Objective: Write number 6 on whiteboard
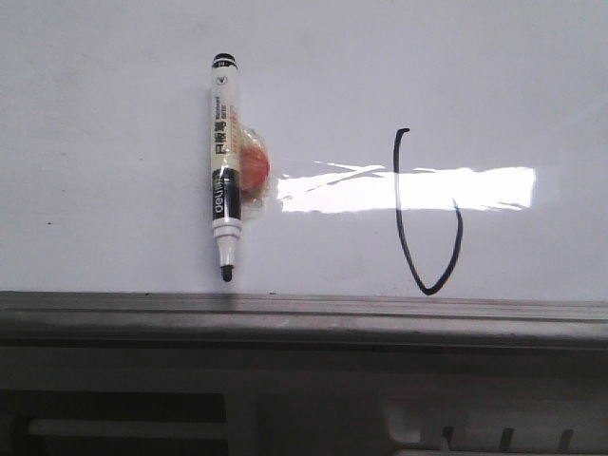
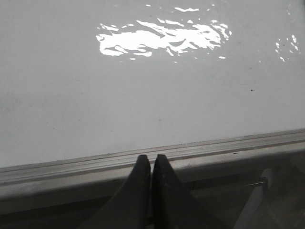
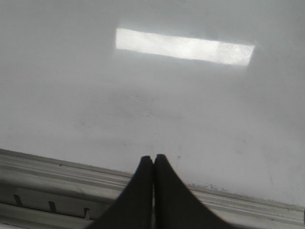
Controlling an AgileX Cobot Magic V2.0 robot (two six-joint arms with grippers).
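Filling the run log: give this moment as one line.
left tool shut, empty | right tool shut, empty | marker lying uncapped on whiteboard | number 6 drawn, loop open

Unfinished black number 6 (image 1: 427,218) on glossy whiteboard (image 1: 114,114), right of centre.

The whiteboard (image 1: 114,142) is glossy white with faint grey smudges and a bright white glare bar at centre right of the front view; its rim (image 1: 304,318) is dull grey. The number 6 (image 1: 425,218) is a thin black stroke. The marker pen (image 1: 224,157) is white with black bands, black print and a black tip, beside an orange-red blob (image 1: 255,169)
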